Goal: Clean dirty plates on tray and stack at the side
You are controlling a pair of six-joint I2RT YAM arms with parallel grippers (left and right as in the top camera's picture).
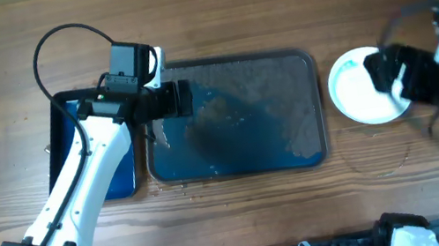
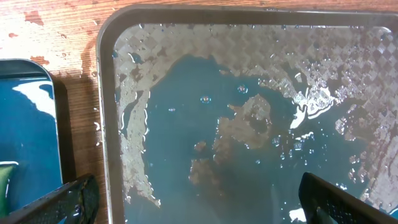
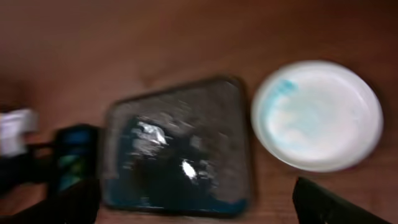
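Starting closest in, the left fingers [image 1: 178,99] hang spread wide and empty over the left rim of the tray [image 2: 104,112], low above the blue-tinted water [image 2: 205,143] pooled in it. No plate lies on the tray. The main risk sits here, I judge: a drop or a sideways nudge against that raised rim would slosh the water over the edge. Only a narrow strip of tabletop [image 2: 78,124] separates it from the blue tray [image 2: 28,124], where a corner of the green sponge [image 2: 4,178] shows. That strip leaves the left arm little sideways room; lifting straight up looks the safer exit.

Farther right, the plate [image 3: 317,115] rests on bare wood just beside the tray's right rim, apart from it. Whether others lie under it cannot be told. A teal haze shows on its face, so it may not be fully clean. The right fingers [image 1: 396,80] are open with nothing between them, above the plate's right side. That wrist view is smeared, suggesting fast motion; a low pass could clip the rim and skid the plate.

Beyond the tray's far edge the wood lies open.
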